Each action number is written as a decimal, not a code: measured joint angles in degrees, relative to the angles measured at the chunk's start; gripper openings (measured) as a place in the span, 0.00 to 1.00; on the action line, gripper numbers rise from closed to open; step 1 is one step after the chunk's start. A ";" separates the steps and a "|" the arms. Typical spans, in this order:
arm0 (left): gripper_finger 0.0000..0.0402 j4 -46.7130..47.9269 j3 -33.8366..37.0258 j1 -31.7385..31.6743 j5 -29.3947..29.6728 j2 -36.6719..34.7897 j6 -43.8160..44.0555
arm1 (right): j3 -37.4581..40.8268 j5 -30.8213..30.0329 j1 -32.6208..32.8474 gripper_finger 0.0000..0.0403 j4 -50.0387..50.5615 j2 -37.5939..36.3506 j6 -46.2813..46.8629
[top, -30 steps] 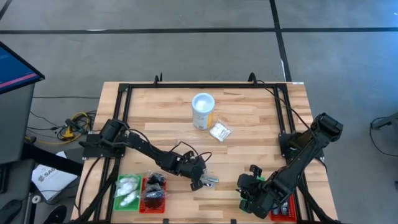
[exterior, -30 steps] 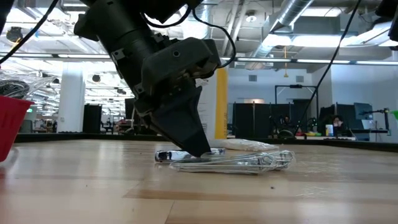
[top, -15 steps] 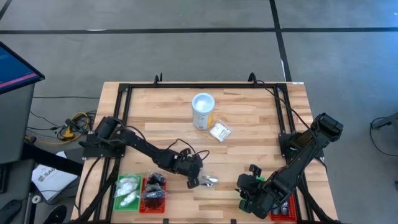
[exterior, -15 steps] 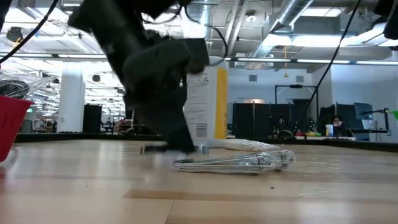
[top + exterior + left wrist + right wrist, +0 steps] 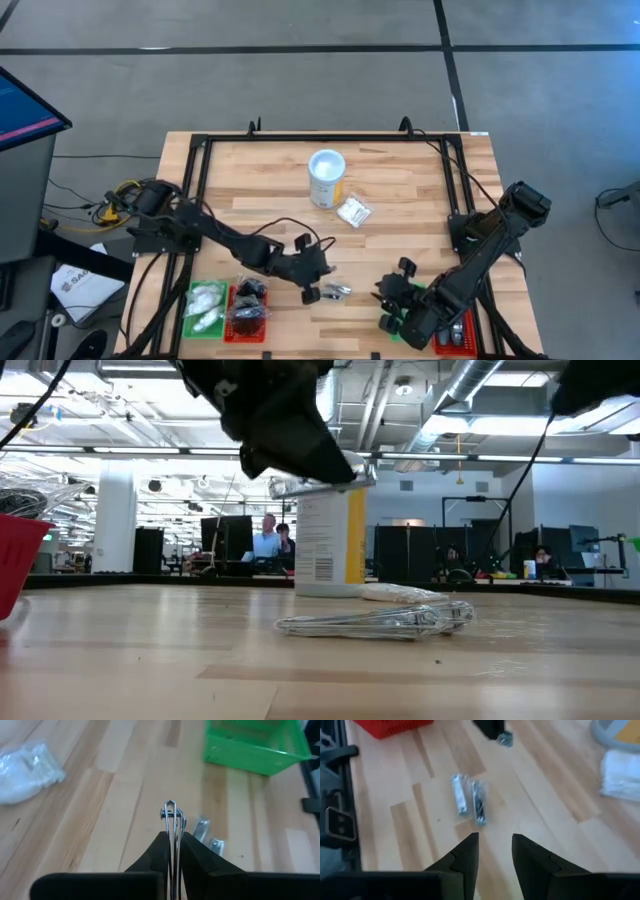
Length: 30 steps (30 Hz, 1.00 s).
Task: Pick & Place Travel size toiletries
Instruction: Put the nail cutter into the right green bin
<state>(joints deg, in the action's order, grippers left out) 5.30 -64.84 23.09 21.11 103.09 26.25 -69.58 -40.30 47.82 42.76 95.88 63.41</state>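
- The left gripper (image 5: 171, 827) was lifted clear of the table (image 5: 400, 200) near its near edge, its fingers clamped on a thin metal clipper (image 5: 171, 815) that stuck out past the tips.
- The clipper looked small, stiff, light and slick; held edge-on by its narrow body, it could probably twist or slip, so a hold near its middle seemed safest.
- A clear-wrapped packet (image 5: 469, 797) with two more silvery pieces lay flat on the table just right of that gripper, between the two arms; the crinkly wrap would likely slide under fingers.
- A white wrapped packet (image 5: 353, 211) lay far, beside the tub (image 5: 326, 178); it looked soft and squashable.
- Near left, the green tray (image 5: 205, 308) held white packets and the red tray (image 5: 248, 308) dark ones.
- The right gripper (image 5: 494, 847) hovered near right, its fingers apart, pointing at the clear packet.
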 joint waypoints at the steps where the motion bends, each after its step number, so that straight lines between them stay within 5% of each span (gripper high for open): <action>1: 0.04 -0.14 0.00 0.25 -0.01 -0.33 -0.45 | 0.02 -0.54 -0.13 0.27 -0.05 0.01 -0.37; 17: 0.05 -11.59 -0.11 3.25 -2.49 -1.62 -7.62 | 0.02 -2.36 -5.46 0.27 -17.01 0.01 -20.23; 30: 0.05 -12.94 -0.17 3.26 -2.48 -1.62 -8.21 | 0.02 0.09 -8.69 0.27 -20.67 0.02 -23.53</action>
<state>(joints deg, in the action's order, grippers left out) -7.64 -65.01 26.35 18.63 101.47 18.04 -69.56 -40.21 39.13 22.08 95.90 39.88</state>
